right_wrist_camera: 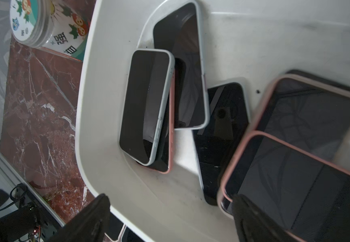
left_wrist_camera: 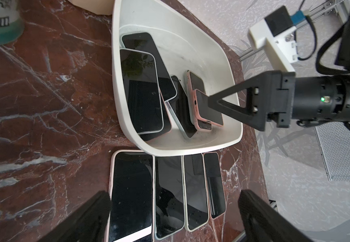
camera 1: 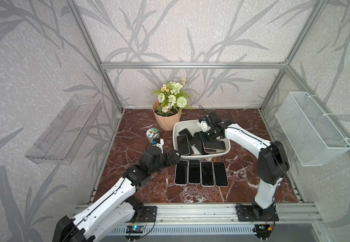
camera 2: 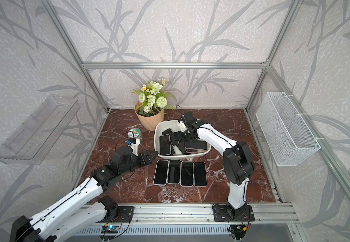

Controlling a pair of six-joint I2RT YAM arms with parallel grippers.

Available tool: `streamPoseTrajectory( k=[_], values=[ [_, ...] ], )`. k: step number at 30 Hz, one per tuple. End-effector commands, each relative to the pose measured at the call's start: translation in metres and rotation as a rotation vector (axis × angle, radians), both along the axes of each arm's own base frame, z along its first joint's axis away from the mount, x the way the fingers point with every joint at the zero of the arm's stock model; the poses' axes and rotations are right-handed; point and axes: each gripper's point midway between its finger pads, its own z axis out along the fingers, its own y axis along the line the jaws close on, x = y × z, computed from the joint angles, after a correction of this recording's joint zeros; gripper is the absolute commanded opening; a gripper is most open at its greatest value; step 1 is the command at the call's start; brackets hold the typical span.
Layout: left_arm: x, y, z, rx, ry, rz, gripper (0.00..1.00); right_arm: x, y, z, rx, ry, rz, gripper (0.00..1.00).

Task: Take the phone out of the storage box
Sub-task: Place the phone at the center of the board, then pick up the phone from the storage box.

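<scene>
Left arm (camera 1: 111,199) nearest camera, reaching in from the front rail. Left fingers (left_wrist_camera: 90,218): qty 2, spread wide, nothing btwn them. They hang over the tabletop (camera 1: 243,184) by the near-left corner of the storage box (camera 1: 216,155). Right fingers (right_wrist_camera: 86,220): qty 2, spread wide, down inside the box over the pile. One tip sits at the end of a pink-cased phone (left_wrist_camera: 208,117); contact not confirmable, no clamp seen.

Phones in the box (right_wrist_camera: 147,106): min 7 counted, overlapping. Exact total unclear, some part-buried. Row of phones (camera 1: 194,171) on tabletop: qty 4, side by side, far ends just beside box front wall. Flower pot (camera 1: 166,121): qty 1, at box far-left corner. Round tin (camera 1: 152,133): qty 1, left of box, apart from it. Clear wall tray (camera 1: 65,130): qty 1, left wall. Mesh basket (camera 1: 310,127): qty 1, right wall.

Open room: bare tabletop right of row and box, plus a strip along the front edge.
</scene>
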Motion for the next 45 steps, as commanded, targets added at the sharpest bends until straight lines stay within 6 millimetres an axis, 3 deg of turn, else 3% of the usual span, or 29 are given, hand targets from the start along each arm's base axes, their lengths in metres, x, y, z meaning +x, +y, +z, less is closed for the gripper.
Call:
streamPoseTrajectory(
  k=[1,9,23,29,37,45],
  values=[
    [-0.008,0.002,-0.004,-0.053,0.041,-0.009,1.0,0.002,0.03,-0.01,0.083,0.069,0.008,0.92],
    [-0.01,0.014,-0.008,-0.088,0.044,0.018,1.0,0.035,0.053,-0.036,0.111,0.078,-0.037,0.86],
    [-0.015,0.023,-0.024,-0.094,0.072,0.024,1.0,0.071,0.077,-0.07,0.156,0.117,-0.052,0.71],
    [-0.016,0.026,-0.03,-0.092,0.082,0.033,1.0,0.075,0.083,-0.068,0.197,0.115,-0.048,0.65],
    [-0.016,0.026,-0.032,-0.108,0.085,0.035,1.0,0.073,0.082,-0.042,0.302,0.04,-0.049,0.57],
    [-0.019,0.027,-0.029,-0.121,0.08,0.04,1.0,0.069,0.083,-0.036,0.362,0.022,-0.038,0.56]
  ],
)
